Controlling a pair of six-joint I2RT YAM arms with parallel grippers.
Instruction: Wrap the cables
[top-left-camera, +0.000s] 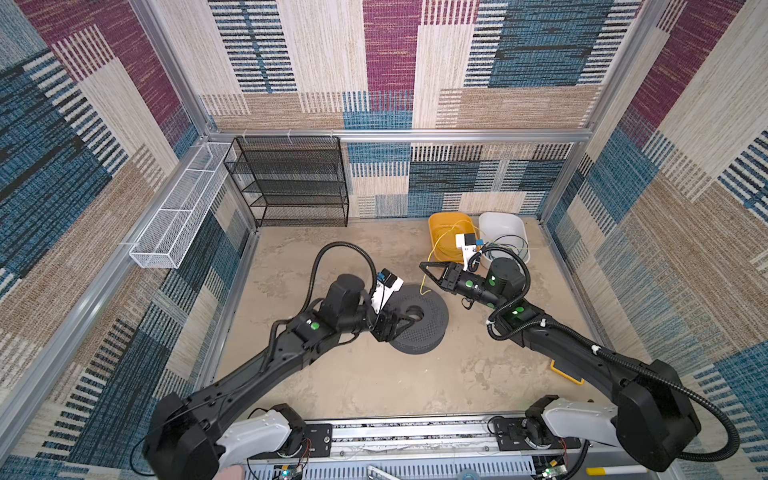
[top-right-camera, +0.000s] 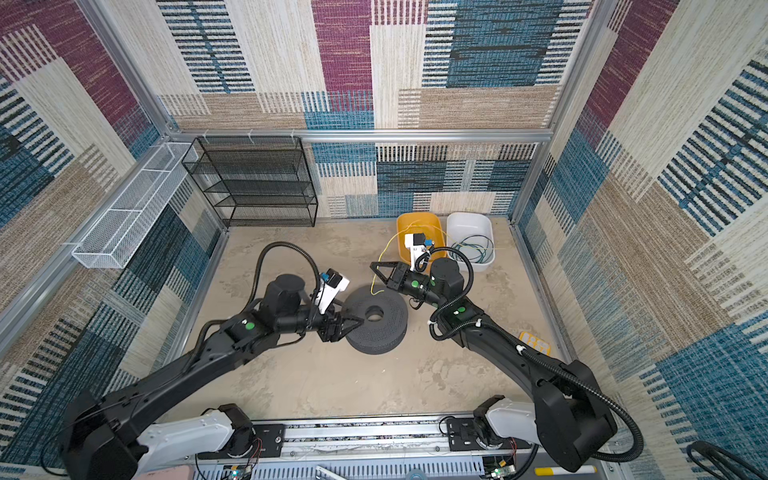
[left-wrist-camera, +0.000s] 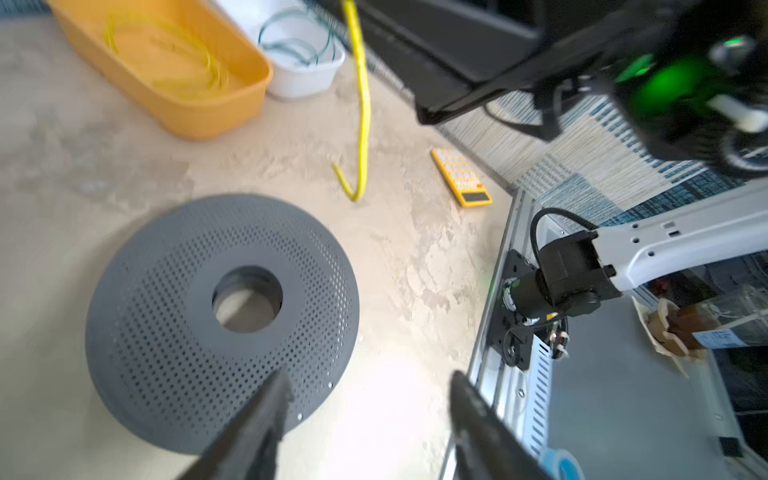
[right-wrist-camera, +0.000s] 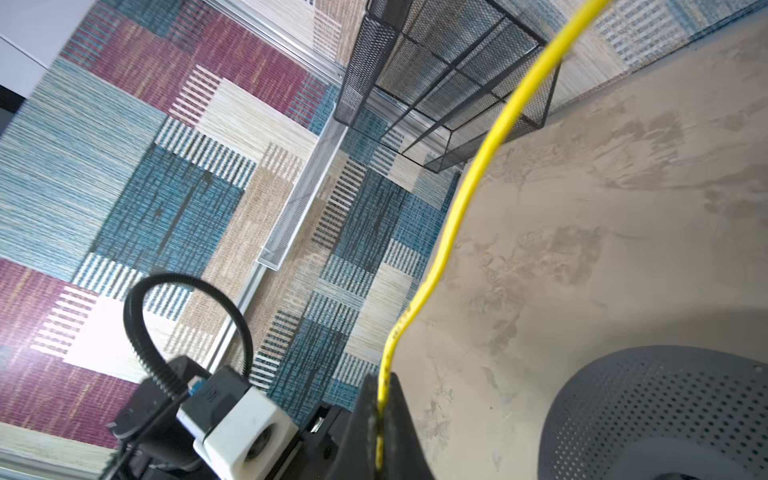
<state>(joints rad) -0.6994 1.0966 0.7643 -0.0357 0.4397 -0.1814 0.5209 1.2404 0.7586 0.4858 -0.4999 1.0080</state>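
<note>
Beige mottled tabletop (top-left-camera: 374, 382), bare along the near edge. Mid-table, flat, grey perforated round spool (top-left-camera: 432, 330), hole upward. Far right: yellow plastic tub (top-left-camera: 434, 228) beside white plastic tub (top-left-camera: 503, 226). Left hand (left-wrist-camera: 370, 376) spread, empty, one finger over the spool's rim. Right hand (right-wrist-camera: 380, 386) clenched on thin bright yellow cable (right-wrist-camera: 457, 208): loops in the yellow tub, free end hanging down, hooked tip beside the spool. Thin teal-green cable (top-right-camera: 478, 249) looped in the white tub. Yellow calculator (left-wrist-camera: 461, 176): keys unreadable.

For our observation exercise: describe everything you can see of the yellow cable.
The yellow cable is thin, bright and flexible. Most lies in loose loops in the orange tub; one strand rises out to the right gripper, shut on it. Its free end hangs near the spool, tip hooked upward.
</note>
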